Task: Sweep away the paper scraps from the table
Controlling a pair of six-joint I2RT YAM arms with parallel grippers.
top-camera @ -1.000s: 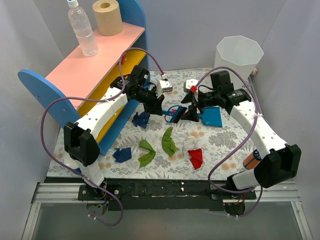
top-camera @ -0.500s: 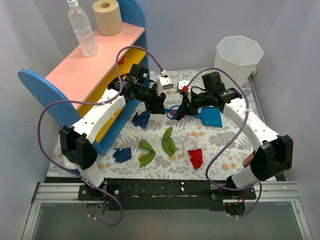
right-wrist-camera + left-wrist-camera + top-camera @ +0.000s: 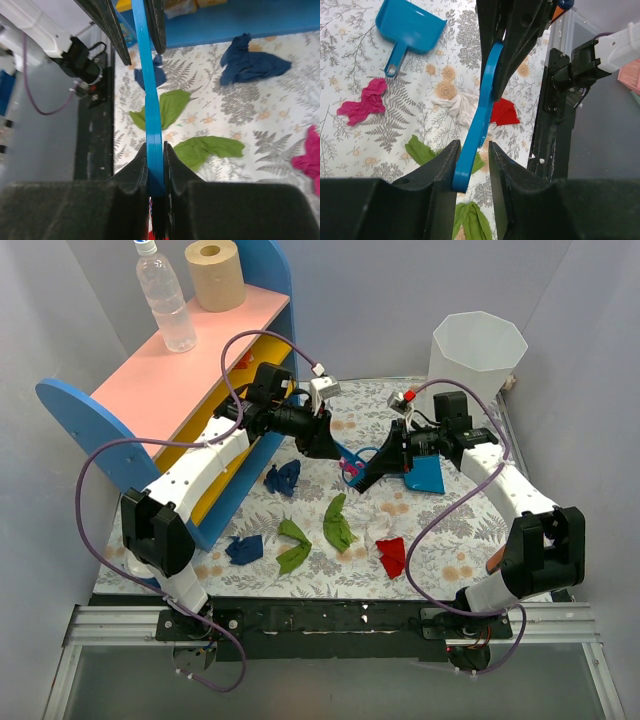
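The small blue hand brush [image 3: 352,458] hangs above the middle of the table [image 3: 450,530], passed between my two grippers. My right gripper [image 3: 156,150] is shut on one end of its blue handle [image 3: 150,100]. My left gripper [image 3: 474,150] stands open around the other end [image 3: 480,115]: the handle leans on one finger, with a gap to the other. Paper scraps lie on the cloth: navy [image 3: 284,478], navy [image 3: 244,548], green [image 3: 293,545], green [image 3: 338,522], red [image 3: 392,555], magenta [image 3: 362,102] and white [image 3: 460,107]. The blue dustpan [image 3: 425,475] lies under my right arm.
A white bin [image 3: 478,350] stands at the back right corner. The pink-and-yellow shelf [image 3: 190,370] with blue ends runs along the left, bearing a bottle [image 3: 165,300] and a paper roll [image 3: 215,275]. Cables loop over both arms.
My right gripper has shut on the brush handle and my left gripper has opened around it. Both arms have shifted, and the brush now sits a little further right.
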